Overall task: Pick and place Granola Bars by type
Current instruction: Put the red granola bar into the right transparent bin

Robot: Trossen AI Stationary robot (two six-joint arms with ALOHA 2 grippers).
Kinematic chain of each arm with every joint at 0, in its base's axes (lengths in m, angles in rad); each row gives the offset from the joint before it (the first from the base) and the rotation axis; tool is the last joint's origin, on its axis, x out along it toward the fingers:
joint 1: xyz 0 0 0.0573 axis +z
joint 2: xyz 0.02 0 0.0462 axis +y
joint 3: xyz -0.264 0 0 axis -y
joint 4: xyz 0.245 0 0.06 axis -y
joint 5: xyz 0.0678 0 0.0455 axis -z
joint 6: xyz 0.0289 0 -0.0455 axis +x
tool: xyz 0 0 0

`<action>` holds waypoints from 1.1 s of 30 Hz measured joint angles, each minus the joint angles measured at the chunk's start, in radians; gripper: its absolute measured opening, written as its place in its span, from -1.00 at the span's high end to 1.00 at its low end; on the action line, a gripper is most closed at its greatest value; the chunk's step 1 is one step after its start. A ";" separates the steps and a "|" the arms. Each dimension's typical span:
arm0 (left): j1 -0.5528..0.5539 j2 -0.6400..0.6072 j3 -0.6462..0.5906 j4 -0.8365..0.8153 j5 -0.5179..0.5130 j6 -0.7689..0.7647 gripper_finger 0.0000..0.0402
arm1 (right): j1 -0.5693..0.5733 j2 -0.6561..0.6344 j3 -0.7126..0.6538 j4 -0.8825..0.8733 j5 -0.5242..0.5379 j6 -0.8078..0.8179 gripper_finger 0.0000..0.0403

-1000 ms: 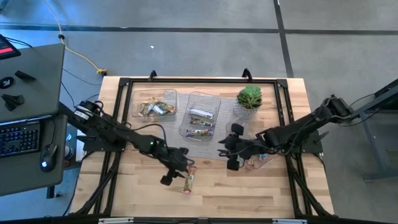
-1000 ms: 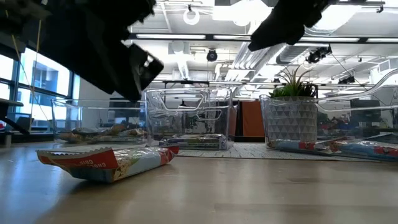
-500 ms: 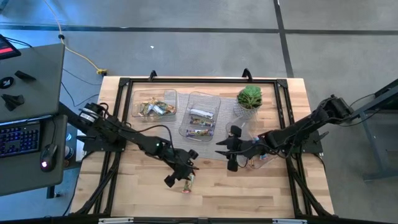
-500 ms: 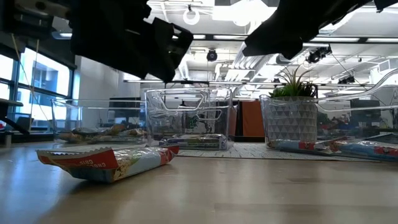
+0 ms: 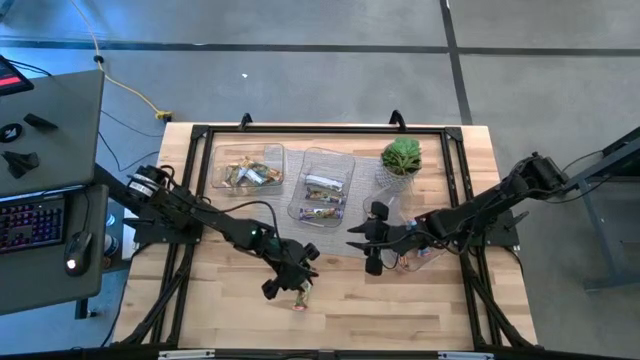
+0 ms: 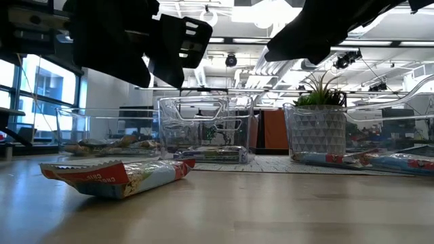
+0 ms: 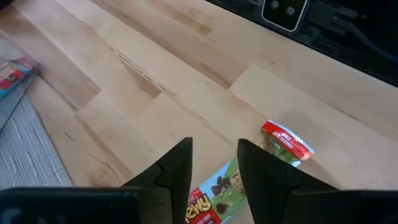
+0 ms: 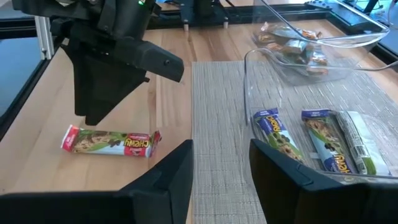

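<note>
Item: red-ended foil-wrapped chewy granola bar, flat on bare wood near front table edge; light, crinkly, slippery, best pinched across mid-width. Left gripper directly above, fingers parted, empty. Right gripper parted, empty, waiting beside clear plastic tray

An open-plan office or robotics lab. A wooden desk stands on a smooth grey concrete floor beside a workstation with a keyboard and mouse. Behind it, exposed ceiling ducts, strip lights and large windows.
</note>
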State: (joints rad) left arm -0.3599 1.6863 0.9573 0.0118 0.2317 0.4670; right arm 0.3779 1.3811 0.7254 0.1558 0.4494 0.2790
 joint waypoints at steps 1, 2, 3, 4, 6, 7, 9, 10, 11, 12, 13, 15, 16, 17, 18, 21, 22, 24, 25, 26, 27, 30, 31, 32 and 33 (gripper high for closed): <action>0.000 0.000 0.000 0.000 0.003 0.000 0.38 | 0.000 0.000 0.000 0.000 -0.002 0.000 0.31; 0.000 0.000 0.000 0.000 0.008 0.000 0.38 | 0.000 0.000 0.000 0.000 -0.005 0.000 0.30; 0.000 0.000 0.000 -0.001 0.014 0.000 0.38 | 0.000 0.000 0.000 -0.001 -0.009 0.000 0.30; 0.000 0.000 0.000 -0.001 0.016 0.000 0.38 | 0.000 0.000 0.000 -0.001 -0.012 0.000 0.30; 0.000 0.000 0.000 -0.001 0.016 0.000 0.38 | 0.000 0.000 0.000 0.000 -0.012 0.000 0.30; 0.000 0.000 0.000 -0.001 0.016 0.000 0.38 | 0.000 0.000 0.000 -0.001 -0.012 0.000 0.30; 0.000 0.000 0.000 -0.006 0.022 0.000 0.38 | 0.000 0.000 0.000 0.000 -0.012 0.000 0.30; 0.000 0.000 0.000 -0.014 0.027 -0.001 0.38 | 0.000 0.000 0.000 0.000 -0.012 0.000 0.30; 0.000 0.000 0.000 -0.033 0.028 -0.006 0.38 | 0.000 0.000 0.000 -0.001 -0.012 0.000 0.30; 0.000 0.000 0.000 -0.064 0.017 -0.012 0.38 | 0.000 0.000 0.000 0.000 -0.012 0.000 0.30; 0.000 0.000 0.000 -0.100 -0.018 -0.028 0.38 | 0.000 0.000 0.000 0.000 -0.012 0.000 0.30; -0.001 0.002 -0.002 -0.127 -0.075 -0.053 0.38 | 0.000 0.000 0.000 -0.001 -0.012 0.000 0.30; -0.001 0.002 -0.002 -0.117 -0.079 -0.057 0.38 | 0.000 0.000 0.000 0.000 -0.012 0.000 0.30; 0.000 0.002 -0.002 -0.094 -0.073 -0.055 0.38 | 0.000 0.000 0.000 -0.001 -0.013 0.000 0.30; 0.000 0.002 -0.001 -0.071 -0.063 -0.053 0.38 | 0.000 0.000 0.000 0.000 -0.014 0.000 0.30; 0.000 0.002 -0.001 -0.033 -0.063 -0.052 0.35 | 0.000 0.000 0.000 0.000 -0.015 0.000 0.30; 0.000 0.002 -0.001 -0.019 -0.062 -0.046 0.31 | 0.000 0.000 0.000 -0.001 -0.015 0.000 0.30; 0.000 0.002 -0.001 -0.013 -0.059 -0.008 0.21 | 0.000 0.000 0.000 0.000 -0.015 0.000 0.30; 0.000 0.002 -0.001 -0.021 -0.061 0.016 0.14 | 0.000 0.000 0.000 0.000 -0.015 0.000 0.30; 0.000 0.002 -0.001 -0.031 -0.062 0.042 0.06 | 0.000 0.000 0.000 0.000 -0.015 0.000 0.30; 0.000 0.002 -0.001 -0.041 -0.058 0.074 -0.03 | 0.000 0.000 0.000 0.000 -0.015 0.000 0.30; 0.000 0.002 -0.001 -0.078 0.008 0.186 -0.27 | 0.000 0.000 0.000 -0.001 -0.015 0.000 0.30; 0.000 0.002 -0.001 -0.084 0.025 0.205 -0.33 | 0.000 0.000 0.000 0.000 -0.015 0.000 0.30; -0.001 0.002 -0.001 -0.091 0.043 0.220 -0.38 | 0.000 0.000 0.000 0.000 -0.015 0.000 0.30; -0.001 0.001 -0.001 -0.106 0.065 0.236 -0.42 | 0.000 0.000 0.000 0.000 -0.015 0.000 0.30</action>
State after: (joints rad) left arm -0.3607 1.6877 0.9565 -0.0942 0.2963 0.7031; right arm 0.3779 1.3808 0.7254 0.1553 0.4345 0.2790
